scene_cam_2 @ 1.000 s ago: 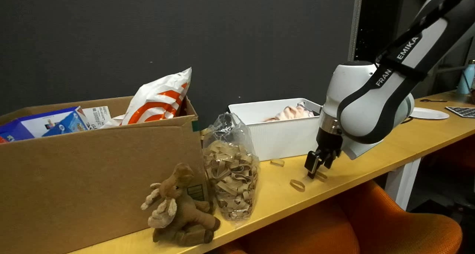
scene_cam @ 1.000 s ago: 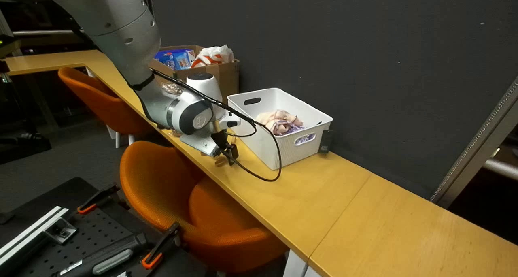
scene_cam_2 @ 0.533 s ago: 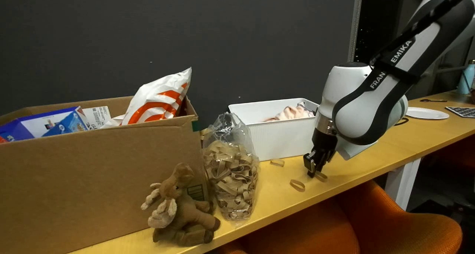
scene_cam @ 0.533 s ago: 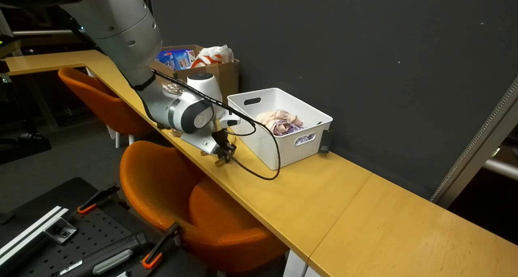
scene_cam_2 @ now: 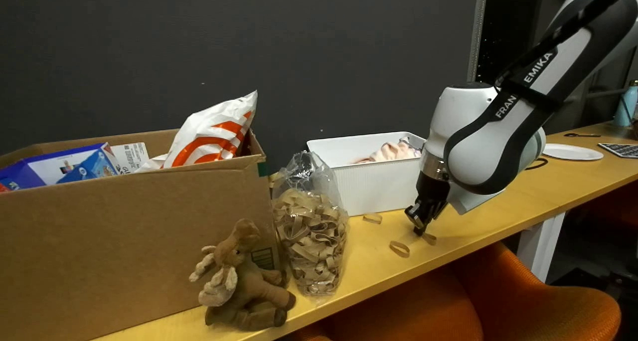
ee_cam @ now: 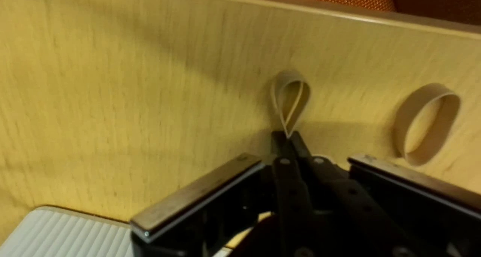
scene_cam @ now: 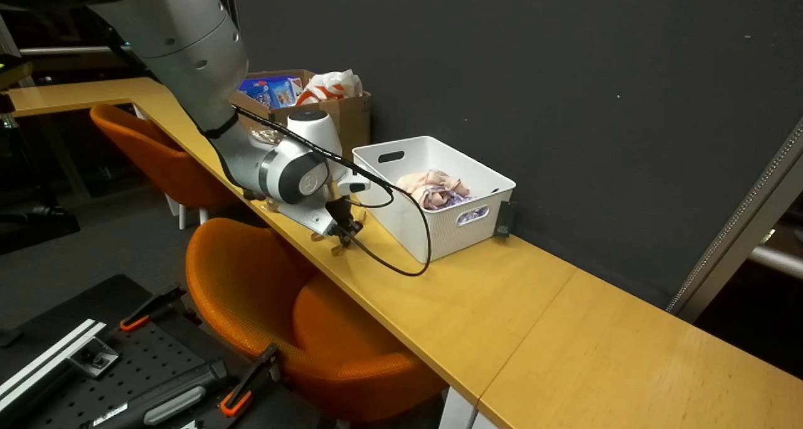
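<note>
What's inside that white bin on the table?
The white bin holds a crumpled pale pink cloth with purple fabric against it; I can't tell whether they are one piece. Anything beneath them is covered, so that can't be seen.

Wrist view: table (ee_cam: pixel 112 99) passable left of gripper (ee_cam: pixel 288 136); bin (ee_cam: pixel 75 236) blocks lower left, loose band (ee_cam: pixel 407 123) blocks right.

Both ext. views: dim o/all, table (scene_cam_2: pixel 548 196) brighter, glints on plastic bag (scene_cam_2: pixel 310 231). Wrist view: slt. blur, soft shadows near gripper (ee_cam: pixel 288 138)
</note>
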### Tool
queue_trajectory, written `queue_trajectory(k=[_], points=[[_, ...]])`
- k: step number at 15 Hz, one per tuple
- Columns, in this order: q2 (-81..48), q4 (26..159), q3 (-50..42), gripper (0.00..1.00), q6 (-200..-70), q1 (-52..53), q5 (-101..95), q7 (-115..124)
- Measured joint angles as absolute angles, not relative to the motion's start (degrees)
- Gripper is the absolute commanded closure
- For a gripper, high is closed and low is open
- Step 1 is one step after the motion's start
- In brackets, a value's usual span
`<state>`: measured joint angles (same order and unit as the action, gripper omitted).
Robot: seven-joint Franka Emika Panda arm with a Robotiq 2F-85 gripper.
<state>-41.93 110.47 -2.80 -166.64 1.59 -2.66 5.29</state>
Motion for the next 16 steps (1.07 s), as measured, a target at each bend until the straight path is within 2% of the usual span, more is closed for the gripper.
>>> queue_trajectory(k=[6, 8, 14, 15, 16], points=[[-41.2, 108.2, -3.9, 0.99, -166.6, 6.1, -2.7, 7.8], [-41.2, 107.9, -4.2, 0.91, -166.6, 7.3, -2.7, 8.7], [-41.2, 108.6, -4.6, 0.81, -166.6, 8.4, -2.7, 10.0], [-41.3, 108.7, -4.6, 0.75, -166.6, 8.4, -2.7, 10.1], [-41.5, 108.9, -4.6, 0.74, -166.5, 8.4, -2.7, 10.2]])
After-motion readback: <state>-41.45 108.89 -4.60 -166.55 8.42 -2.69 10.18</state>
